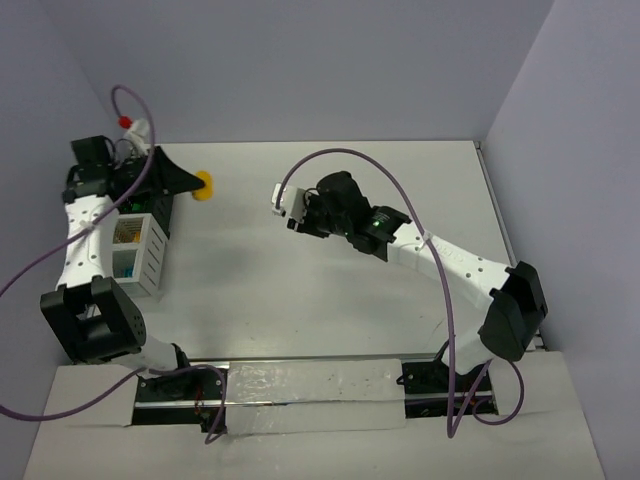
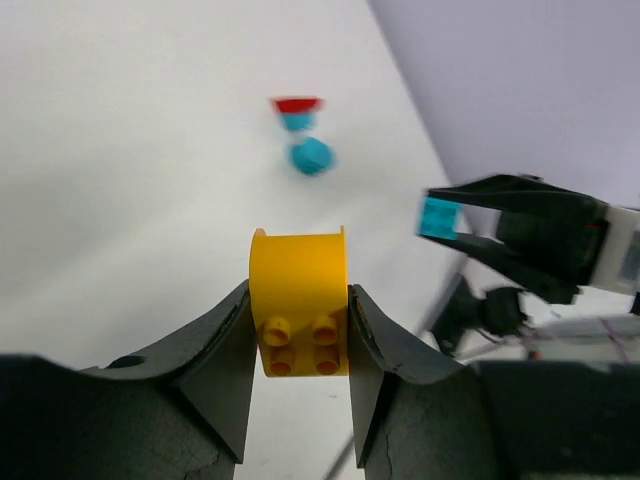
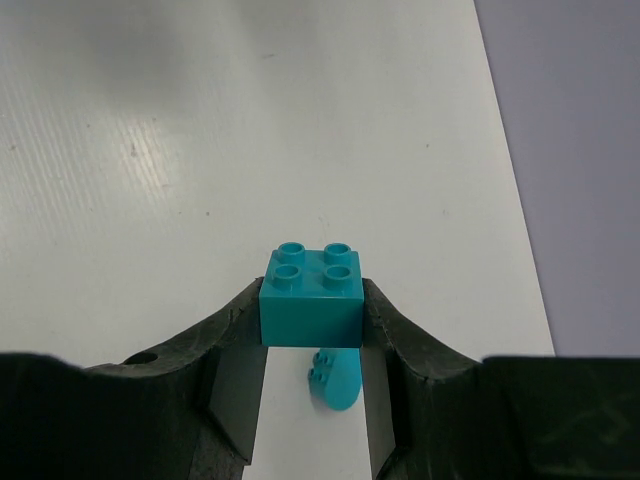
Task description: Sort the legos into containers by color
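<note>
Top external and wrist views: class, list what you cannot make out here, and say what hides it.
- Top external: the white container has contents too small to count or identify.
- Left wrist: the red piece is blurred, so its shape is unclear.
- Right wrist: the loose cyan piece is partly hidden behind the held cyan brick.

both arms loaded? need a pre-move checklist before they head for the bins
1. Left gripper on the yellow brick: both fingers against its sides. Ok.
2. Right gripper on the cyan brick: clamped from both sides, studs up. Ok.
3. Arm spacing: grippers well apart in the top view. Ok.
4. Loose cyan piece right under the right gripper: plenty of clearance. Ok.
5. White container: open top beside the left arm, yellow and cyan already inside. Ok.
6. Which bin takes which colour: cannot tell.
</note>
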